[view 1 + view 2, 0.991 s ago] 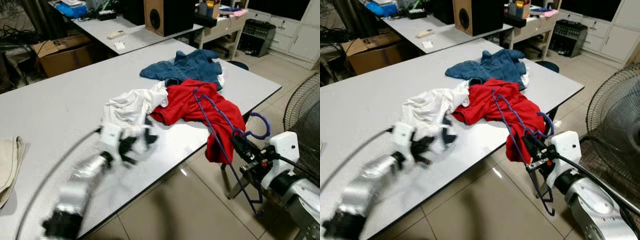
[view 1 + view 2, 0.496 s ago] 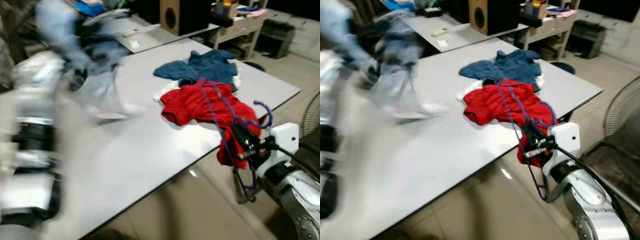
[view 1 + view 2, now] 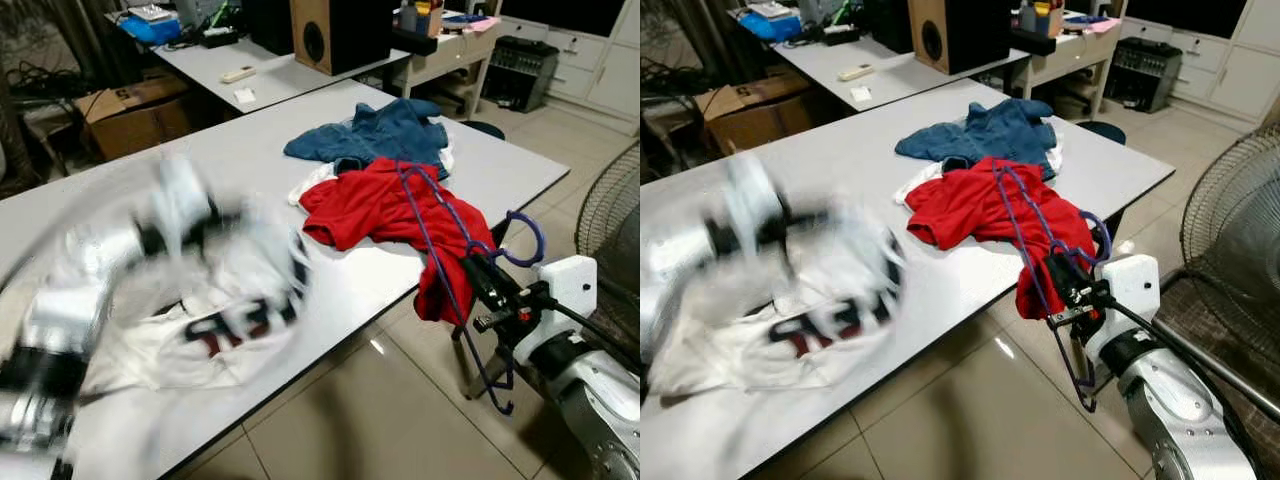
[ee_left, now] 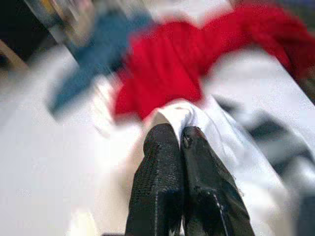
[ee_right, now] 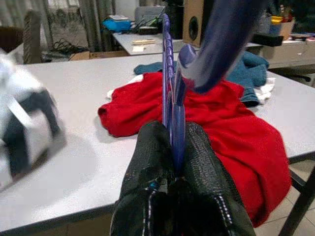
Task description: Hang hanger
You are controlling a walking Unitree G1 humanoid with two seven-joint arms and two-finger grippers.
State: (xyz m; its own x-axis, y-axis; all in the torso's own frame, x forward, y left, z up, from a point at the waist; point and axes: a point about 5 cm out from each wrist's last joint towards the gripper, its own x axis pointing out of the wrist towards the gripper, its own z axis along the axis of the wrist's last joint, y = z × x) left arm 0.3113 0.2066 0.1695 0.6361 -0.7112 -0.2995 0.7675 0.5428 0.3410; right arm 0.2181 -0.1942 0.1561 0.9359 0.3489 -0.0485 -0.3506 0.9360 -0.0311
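Hanger (image 3: 450,262), purple wire type, is clamped in the right gripper (image 5: 173,162): jaws pinched tight on its wire, right at the near-right edge of the tabletop (image 3: 330,290). Long axis runs diagonally, from the upper part held in the air above the red garment (image 3: 385,205) down past the tabletop edge, lowest corner hanging off toward the floor. Hook (image 3: 522,240) curls up just beside the gripper, on its far side

Left gripper (image 4: 178,147) has its jaws closed on a fold of the white shirt (image 3: 215,325) with dark-red lettering, over the near-left part of the tabletop. That arm is heavily motion-blurred in the head views, so exact pose is unclear. Shirt lies spread at the near edge, well apart from the hanger

Key relation: the hanger is to the right of the shirt with the red garment between them, and the hanger's upper arm is in the air above that red cloth. My read: next step needs hanger and shirt collar brought together. Right arm owns the hanger, left owns the shirt. Risk is the wire snagging the red garment and dragging it off the edge

Blue garment (image 3: 380,135) sits further back, toward the far-right corner, not involved
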